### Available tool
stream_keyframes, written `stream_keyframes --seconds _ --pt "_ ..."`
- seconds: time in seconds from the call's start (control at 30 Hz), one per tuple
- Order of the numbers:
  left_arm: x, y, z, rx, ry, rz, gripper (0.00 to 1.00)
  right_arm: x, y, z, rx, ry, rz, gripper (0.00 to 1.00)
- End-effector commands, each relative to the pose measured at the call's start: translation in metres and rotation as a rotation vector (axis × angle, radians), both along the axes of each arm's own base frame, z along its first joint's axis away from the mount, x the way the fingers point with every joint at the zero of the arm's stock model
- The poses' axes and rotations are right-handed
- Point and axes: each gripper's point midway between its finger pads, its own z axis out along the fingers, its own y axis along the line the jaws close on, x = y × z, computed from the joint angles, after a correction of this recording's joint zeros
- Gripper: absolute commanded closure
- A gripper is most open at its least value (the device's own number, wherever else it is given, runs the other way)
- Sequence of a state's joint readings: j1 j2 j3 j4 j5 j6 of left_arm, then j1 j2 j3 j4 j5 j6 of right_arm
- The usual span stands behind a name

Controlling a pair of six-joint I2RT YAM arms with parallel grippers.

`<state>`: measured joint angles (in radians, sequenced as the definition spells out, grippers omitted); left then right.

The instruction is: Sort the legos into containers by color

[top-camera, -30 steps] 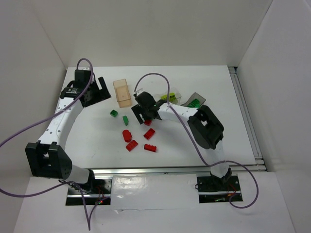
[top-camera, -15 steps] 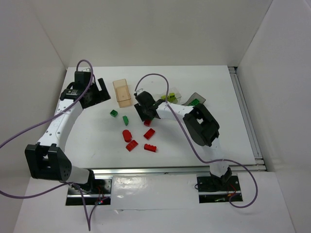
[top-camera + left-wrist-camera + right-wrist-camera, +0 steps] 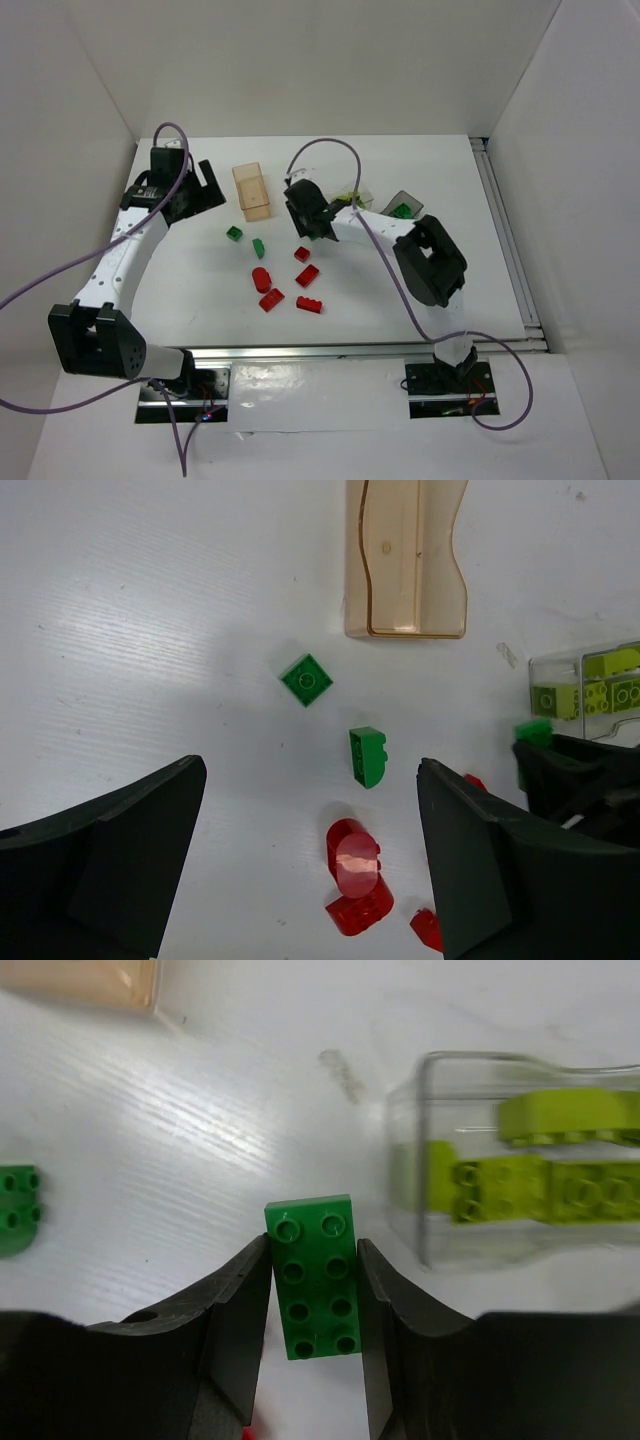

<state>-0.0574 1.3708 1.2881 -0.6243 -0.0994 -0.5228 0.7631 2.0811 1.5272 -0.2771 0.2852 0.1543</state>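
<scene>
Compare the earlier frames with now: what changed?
The right gripper closed on a dark green brick and shifted slightly toward the table's far side, clear of a red brick. The left gripper stayed open, about where it was; the other loose bricks and the containers stayed put.

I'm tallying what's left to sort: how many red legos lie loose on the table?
5 red legos, mid-table: one farthest back, one just in front of it, a rounded one at left, two nearest the arm bases. Others could hide beneath the right arm.

A white table (image 3: pixel 200 290) bears scattered legos (image 3: pixel 307 275) and three containers (image 3: pixel 252 192).
</scene>
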Motion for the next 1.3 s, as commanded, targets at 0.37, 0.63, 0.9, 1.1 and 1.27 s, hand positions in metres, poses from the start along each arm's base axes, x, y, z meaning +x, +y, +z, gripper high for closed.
stream_keyframes --seconds 0.37,0.63,0.9,1.1,1.27 --pt "0.006 0.004 -0.027 -0.005 0.076 0.047 0.04 0.003 -0.217 0.086 0.156 -0.142 -0.769 0.64" --pt "0.005 -0.003 -0.058 -0.041 0.163 0.038 0.04 0.024 -0.244 0.065 0.190 -0.097 -0.826 0.63" --pt "0.003 -0.005 -0.068 -0.046 0.193 0.032 0.04 0.062 -0.267 0.056 0.221 -0.102 -0.878 0.57" --pt "-0.006 -0.005 -0.089 -0.054 0.252 0.050 0.04 0.074 -0.260 0.065 0.243 -0.108 -0.837 0.18" --pt "-0.007 -0.008 -0.100 -0.052 0.269 0.041 0.08 0.044 -0.238 0.090 0.246 -0.161 -0.769 0.25"
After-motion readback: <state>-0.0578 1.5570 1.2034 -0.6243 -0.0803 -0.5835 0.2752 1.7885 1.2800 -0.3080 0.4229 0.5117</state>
